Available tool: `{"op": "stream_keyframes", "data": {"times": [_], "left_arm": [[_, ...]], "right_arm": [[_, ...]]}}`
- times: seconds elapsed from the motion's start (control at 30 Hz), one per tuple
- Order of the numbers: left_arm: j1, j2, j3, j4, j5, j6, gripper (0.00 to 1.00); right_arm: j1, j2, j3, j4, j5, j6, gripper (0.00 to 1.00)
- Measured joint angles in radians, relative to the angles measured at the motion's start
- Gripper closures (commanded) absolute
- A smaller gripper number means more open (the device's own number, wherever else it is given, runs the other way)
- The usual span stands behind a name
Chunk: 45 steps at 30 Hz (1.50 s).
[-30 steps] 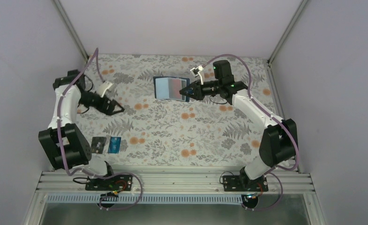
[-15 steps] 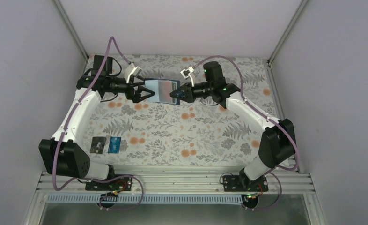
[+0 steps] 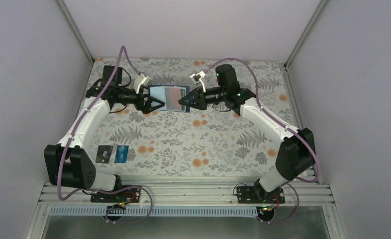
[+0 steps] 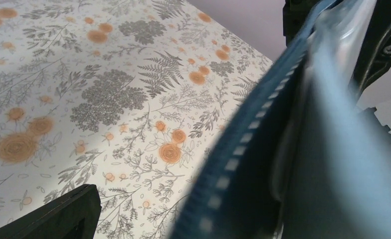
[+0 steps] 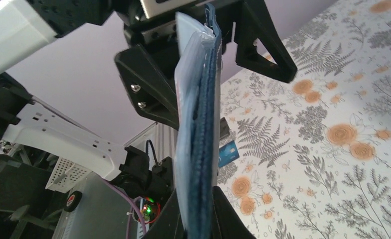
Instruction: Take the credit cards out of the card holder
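Note:
The navy card holder [image 3: 167, 98] hangs open above the back middle of the table. My right gripper [image 3: 185, 102] is shut on its right edge; in the right wrist view the holder [image 5: 199, 124] stands edge-on between the closed fingers [image 5: 233, 219]. A reddish card [image 3: 176, 91] shows in its pale pockets. My left gripper [image 3: 156, 104] is open, its jaws straddling the holder's left edge without closing. In the left wrist view the blurred holder [image 4: 293, 149] fills the right side and one finger [image 4: 59, 219] shows. A black card [image 3: 104, 153] and a blue-teal card [image 3: 122, 153] lie on the table.
The floral tablecloth [image 3: 208, 139] covers the table. The two loose cards lie at the front left beside the left arm's base [image 3: 79, 167]. Enclosure walls and corner posts [image 3: 303, 35] ring the table. The blue-teal card also shows in the right wrist view [image 5: 227, 153].
My left arm has swung from the table's left side up to the holder, and its open jaws now straddle the left edge. My right gripper carried the holder slightly left.

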Motion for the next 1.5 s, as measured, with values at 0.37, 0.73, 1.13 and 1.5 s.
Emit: {"op": "stream_keyframes", "data": {"times": [0.37,0.73,1.13,1.5], "left_arm": [[-0.002,-0.012,-0.003,-0.041,0.16,0.075,0.97],[-0.014,-0.03,-0.007,-0.044,0.193,0.079,0.98],[-0.015,-0.025,-0.017,-0.047,0.185,0.078,0.98],[-0.044,-0.019,-0.024,-0.026,0.199,0.062,0.26]], "right_arm": [[0.0,-0.008,0.017,0.003,-0.048,-0.035,0.95],[0.019,-0.01,0.011,0.043,0.056,0.002,0.9],[0.061,0.007,0.013,0.088,0.148,0.041,0.91],[0.095,0.032,0.021,0.106,0.169,0.044,0.96]]}}
